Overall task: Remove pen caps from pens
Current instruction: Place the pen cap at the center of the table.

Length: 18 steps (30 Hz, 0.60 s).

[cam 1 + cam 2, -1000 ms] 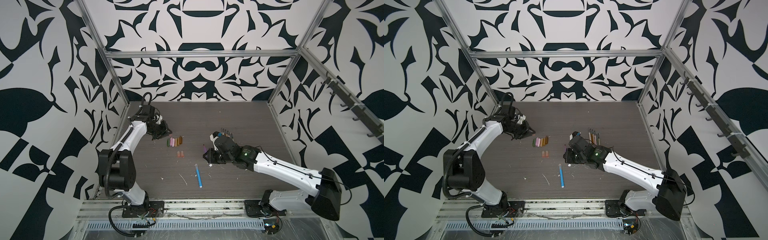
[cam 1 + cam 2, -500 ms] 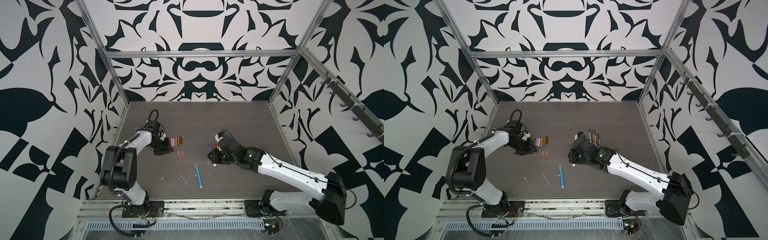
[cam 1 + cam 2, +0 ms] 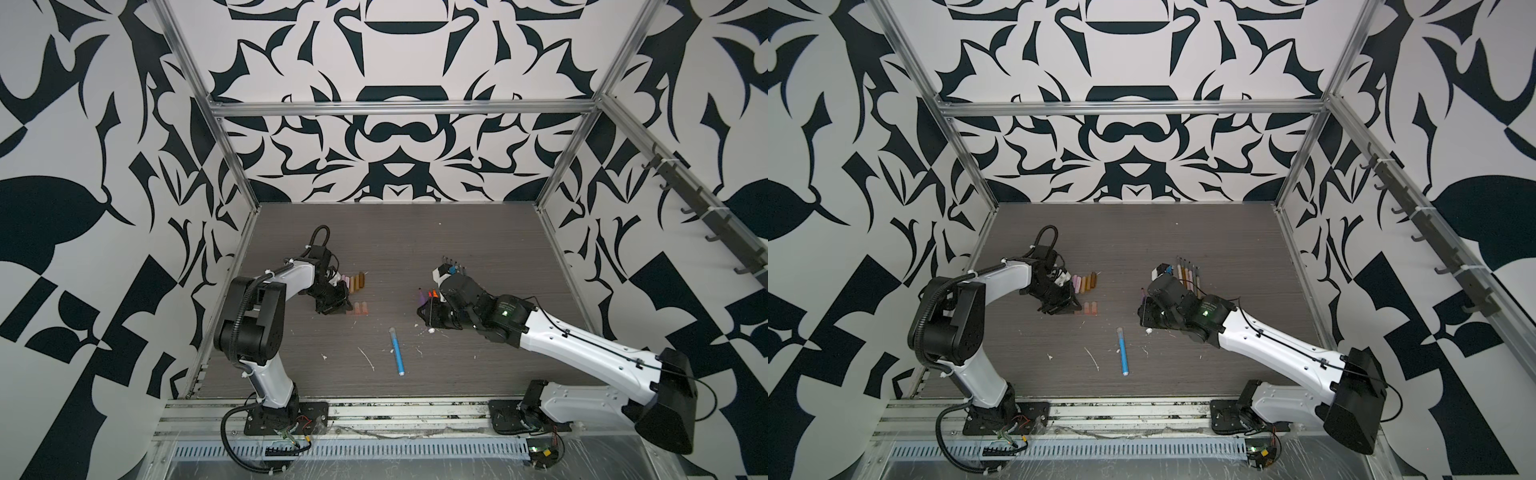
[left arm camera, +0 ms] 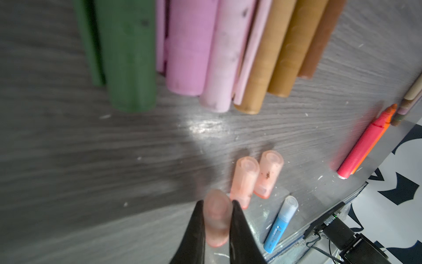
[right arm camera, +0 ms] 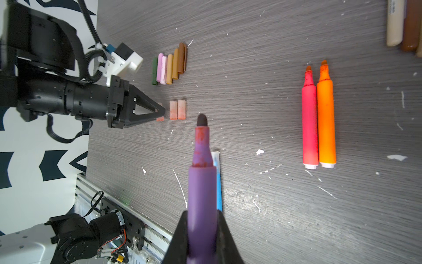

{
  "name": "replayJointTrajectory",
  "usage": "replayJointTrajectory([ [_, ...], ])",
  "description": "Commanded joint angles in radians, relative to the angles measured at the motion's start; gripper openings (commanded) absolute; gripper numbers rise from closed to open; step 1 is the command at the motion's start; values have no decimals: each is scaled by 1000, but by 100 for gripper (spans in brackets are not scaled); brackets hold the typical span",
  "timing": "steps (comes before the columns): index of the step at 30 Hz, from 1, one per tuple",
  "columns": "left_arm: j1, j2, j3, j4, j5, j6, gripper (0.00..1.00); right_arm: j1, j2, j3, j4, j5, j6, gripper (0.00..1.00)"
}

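My left gripper (image 4: 217, 203) is shut on a translucent pinkish pen cap (image 4: 217, 219), held low over the table beside two more translucent caps (image 4: 245, 178) (image 5: 177, 109) that lie side by side. A row of green, pink, tan and brown caps (image 5: 170, 66) (image 3: 355, 282) lies just behind them. My right gripper (image 5: 202, 213) is shut on an uncapped purple pen (image 5: 202, 182), its dark tip pointing to the back of the table. A blue pen (image 3: 397, 351) with its clear cap on lies near the front middle.
Uncapped pink-red (image 5: 310, 123) and orange (image 5: 326, 121) pens lie side by side next to the right arm. Several thin pens (image 3: 1187, 272) lie in a row behind it. White flecks of debris (image 3: 368, 359) dot the grey table (image 3: 478, 249). Patterned walls enclose the table.
My left gripper has come forward with the cap from behind the row of coloured caps, stopping beside the two translucent caps. The right gripper has barely shifted and still holds the purple pen.
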Motion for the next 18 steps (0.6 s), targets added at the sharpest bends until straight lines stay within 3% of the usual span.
replayJointTrajectory([
  [1,0,21,3,-1,1,16,0,-3,-15,1,-1,15,6,0],
  [4,0,26,9,-2,2,15,0,-5,-4,4,-3,1,8,0],
  [12,0,23,20,-3,9,11,20,-7,-1,12,11,11,-1,0],
  [18,1,8,32,-15,11,7,24,-15,-8,9,5,14,-3,0],
])
